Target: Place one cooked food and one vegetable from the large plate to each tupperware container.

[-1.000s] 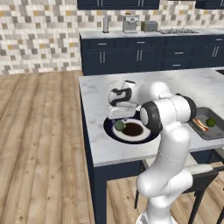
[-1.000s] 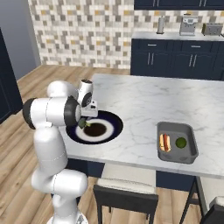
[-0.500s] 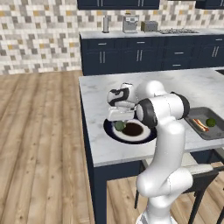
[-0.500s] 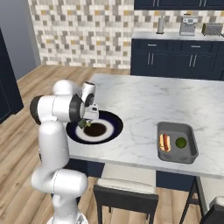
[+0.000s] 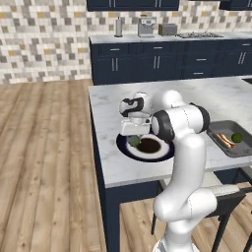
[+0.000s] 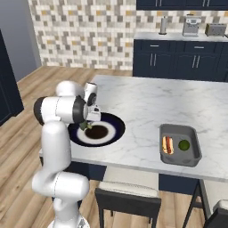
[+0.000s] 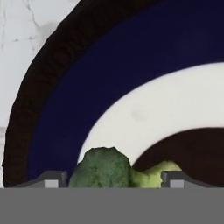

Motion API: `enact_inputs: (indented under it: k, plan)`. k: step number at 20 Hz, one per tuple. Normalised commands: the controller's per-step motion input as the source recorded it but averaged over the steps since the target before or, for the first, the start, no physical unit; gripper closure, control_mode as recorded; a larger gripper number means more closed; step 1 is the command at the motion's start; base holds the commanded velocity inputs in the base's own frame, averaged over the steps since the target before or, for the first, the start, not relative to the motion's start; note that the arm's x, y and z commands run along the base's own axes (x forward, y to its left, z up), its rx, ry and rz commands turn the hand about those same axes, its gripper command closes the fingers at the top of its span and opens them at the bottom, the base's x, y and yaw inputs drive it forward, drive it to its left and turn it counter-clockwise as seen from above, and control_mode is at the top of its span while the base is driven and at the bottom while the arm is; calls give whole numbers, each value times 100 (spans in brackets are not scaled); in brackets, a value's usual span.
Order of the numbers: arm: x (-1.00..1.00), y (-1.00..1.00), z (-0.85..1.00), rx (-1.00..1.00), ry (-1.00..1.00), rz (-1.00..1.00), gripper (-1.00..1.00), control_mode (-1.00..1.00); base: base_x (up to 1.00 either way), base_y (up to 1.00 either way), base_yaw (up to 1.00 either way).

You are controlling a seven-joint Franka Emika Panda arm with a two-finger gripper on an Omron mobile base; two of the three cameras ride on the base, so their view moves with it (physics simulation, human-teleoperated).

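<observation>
The large plate (image 5: 122, 147) (image 6: 117, 125) (image 7: 65, 87), dark-rimmed with a white ring around a dark brown centre, lies near the island's front corner. On it is a green broccoli floret (image 5: 134, 141) (image 7: 103, 168). My gripper (image 5: 134, 134) (image 6: 89, 124) (image 7: 114, 178) points down at the plate's left part. Its fingertips stand on either side of the broccoli, with a thin gap showing at the left one. The dark grey tupperware container (image 5: 216, 130) (image 6: 165, 129) holds a hot dog (image 5: 225, 140) (image 6: 167, 144) and a round green vegetable (image 5: 236, 138) (image 6: 183, 144).
The marble island (image 5: 113, 167) (image 6: 142, 102) ends close to the plate on its left and front sides. Dark stools (image 6: 127, 200) (image 5: 231, 202) stand under the front edge. A back counter (image 5: 147, 37) carries small appliances, far from the arm.
The hand has come down over the plate's left part, and its fingers have drawn in around the broccoli. Plate, food and grey container have stayed put.
</observation>
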Motion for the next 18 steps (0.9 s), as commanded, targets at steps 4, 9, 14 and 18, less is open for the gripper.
enact_inputs:
  k: [4,9,14,18]
  plan:
    - [-94,1,3,0,-7,0,100,-100,0,0,0]
    - [-82,0,38,0,-15,0,100,-100,0,0,0]
    - [-22,-10,41,0,-15,0,100,-100,0,0,0]
    - [-8,-18,11,0,-26,0,100,-100,0,0,0]
